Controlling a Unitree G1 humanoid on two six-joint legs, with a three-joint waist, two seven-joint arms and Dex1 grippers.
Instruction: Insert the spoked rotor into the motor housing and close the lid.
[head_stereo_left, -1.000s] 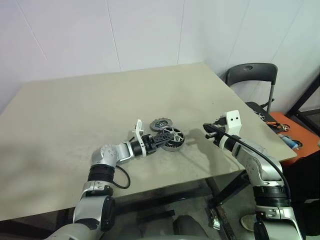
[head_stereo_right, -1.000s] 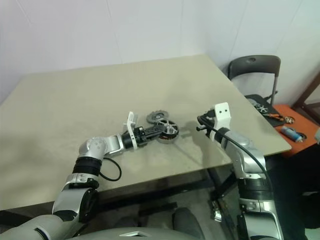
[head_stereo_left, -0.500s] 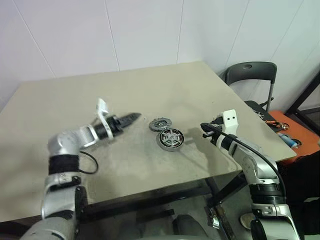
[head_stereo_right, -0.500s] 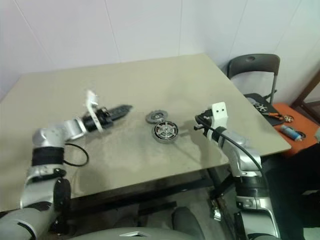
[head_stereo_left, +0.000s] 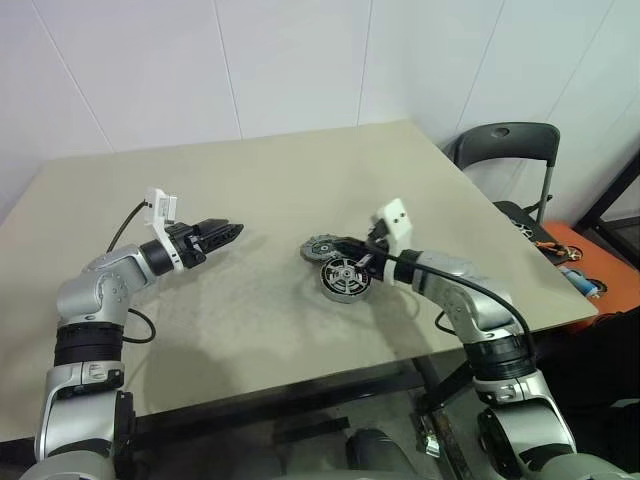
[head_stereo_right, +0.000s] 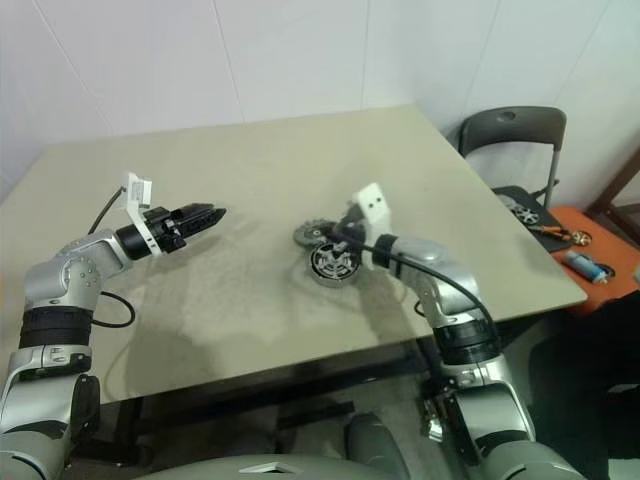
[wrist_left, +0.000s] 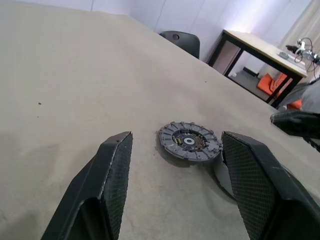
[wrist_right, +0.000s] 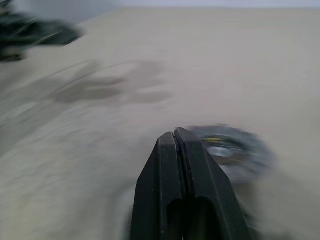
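The motor housing (head_stereo_left: 345, 279) sits on the beige worktop (head_stereo_left: 250, 200), a little right of the middle and somewhat nearer the front edge than the back, with the spoked rotor (head_stereo_left: 344, 272) lying flat inside it, its spokes showing on top. The lid (head_stereo_left: 322, 247) rests flat on the worktop just behind the housing and a little to its left; whether the two touch I cannot tell. The right gripper (head_stereo_left: 342, 246) reaches in from the right-hand side with its fingers (wrist_right: 181, 165) pressed together, empty, the tips over the near edge of the lid just behind the housing. The left gripper (head_stereo_left: 228, 231) hangs above the worktop well off toward the left edge, pointing across at the parts, its fingers (wrist_left: 112, 170) spread apart and holding nothing. A dark chair (head_stereo_left: 505, 150) stands beyond the right-hand edge.
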